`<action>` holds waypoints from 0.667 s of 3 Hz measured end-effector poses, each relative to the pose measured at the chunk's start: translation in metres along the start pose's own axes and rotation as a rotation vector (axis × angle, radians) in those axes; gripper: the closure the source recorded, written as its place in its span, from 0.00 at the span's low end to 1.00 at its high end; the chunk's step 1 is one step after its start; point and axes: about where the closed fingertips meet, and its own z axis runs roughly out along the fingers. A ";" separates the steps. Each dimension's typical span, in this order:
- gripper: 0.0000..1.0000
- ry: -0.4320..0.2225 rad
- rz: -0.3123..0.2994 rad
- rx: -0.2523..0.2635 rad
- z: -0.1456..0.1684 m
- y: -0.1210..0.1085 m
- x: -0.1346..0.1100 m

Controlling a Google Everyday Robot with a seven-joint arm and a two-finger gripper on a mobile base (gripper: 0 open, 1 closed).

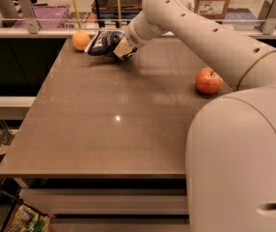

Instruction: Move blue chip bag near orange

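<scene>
The blue chip bag [101,42], dark navy with white edges, sits at the table's far left, just right of the orange [80,40], a small round yellow-orange fruit by the far left corner. My gripper [121,49] is at the bag's right end, reaching in from the right over the table; the gripper is opening and no longer holds the bag. The bag hides the fingertips.
A red apple [209,80] lies on the right side of the brown table [118,129]. My white arm and body fill the right side. A rail with posts [27,6] and a purple bin [41,16] stand behind the table's far edge.
</scene>
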 end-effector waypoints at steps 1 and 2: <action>0.00 0.002 0.000 -0.004 0.003 0.002 0.000; 0.00 0.002 -0.001 -0.004 0.003 0.002 0.000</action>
